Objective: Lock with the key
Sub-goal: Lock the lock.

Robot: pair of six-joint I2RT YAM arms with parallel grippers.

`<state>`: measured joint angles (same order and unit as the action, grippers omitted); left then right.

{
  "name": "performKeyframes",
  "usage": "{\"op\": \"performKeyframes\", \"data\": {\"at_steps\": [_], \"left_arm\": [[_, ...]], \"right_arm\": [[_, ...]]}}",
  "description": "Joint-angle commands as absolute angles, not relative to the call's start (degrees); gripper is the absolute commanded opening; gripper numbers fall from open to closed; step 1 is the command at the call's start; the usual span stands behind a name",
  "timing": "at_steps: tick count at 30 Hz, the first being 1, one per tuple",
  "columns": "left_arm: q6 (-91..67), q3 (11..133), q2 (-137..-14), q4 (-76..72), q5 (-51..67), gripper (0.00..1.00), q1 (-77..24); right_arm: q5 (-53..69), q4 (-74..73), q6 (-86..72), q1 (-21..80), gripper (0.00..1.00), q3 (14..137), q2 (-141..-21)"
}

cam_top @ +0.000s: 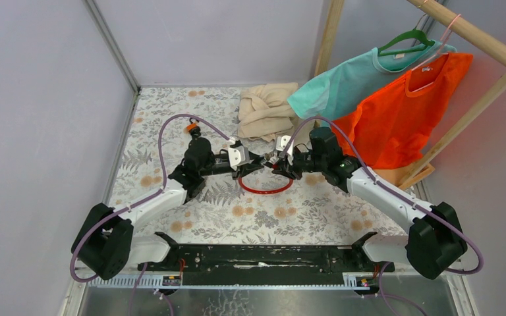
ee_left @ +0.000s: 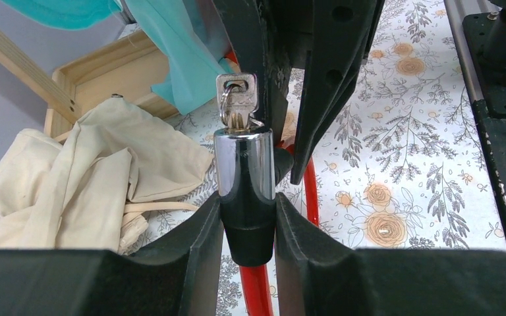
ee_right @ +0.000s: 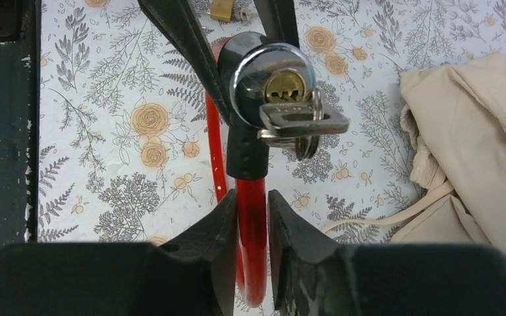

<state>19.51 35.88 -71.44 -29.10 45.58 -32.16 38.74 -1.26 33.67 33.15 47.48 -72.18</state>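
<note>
Observe left tool [ee_left: 248, 212] clamped on the black collar of the lock [ee_left: 244, 161], raised over the floral bench [ee_right: 105, 99]. Find key [ee_left: 237, 92] seated in its chrome end. Note right tool [ee_right: 250, 205] narrowly parted astride the red cable [ee_right: 252, 263]; cannot tell whether pinching. Record beige cloth [ee_left: 72, 178] farther back on bench.

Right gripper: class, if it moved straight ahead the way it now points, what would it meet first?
Most likely the lock, whose key juts sideways; the cable runs between the right gripper's jaws. Depth is unclear.
</note>
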Motion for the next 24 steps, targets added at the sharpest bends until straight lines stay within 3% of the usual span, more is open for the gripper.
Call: {"op": "performKeyframes", "data": {"at_steps": [1, 6, 14, 24], "left_arm": [[16.75, 34.33, -71.98, -30.49, 48.94, 0.0, -33.53], [17.39, 34.1, -72.16, -30.51, 48.17, 0.0, -33.49], [17.49, 34.37, -72.07, -30.37, 46.92, 0.0, -33.51], [17.31, 34.72, -72.53, -30.39, 45.63, 0.0, -33.55]], "right_arm": [[38.24, 1.51, 31.75, 32.96, 0.3, 50.59, -72.21], [34.36, -0.99, 32.1, 32.94, 0.38, 51.08, -71.64], [30.29, -7.67, 31.26, 32.87, 0.6, 53.35, -68.55], [30.15, -20.13, 26.57, 32.87, 0.7, 61.66, -66.11]]}}
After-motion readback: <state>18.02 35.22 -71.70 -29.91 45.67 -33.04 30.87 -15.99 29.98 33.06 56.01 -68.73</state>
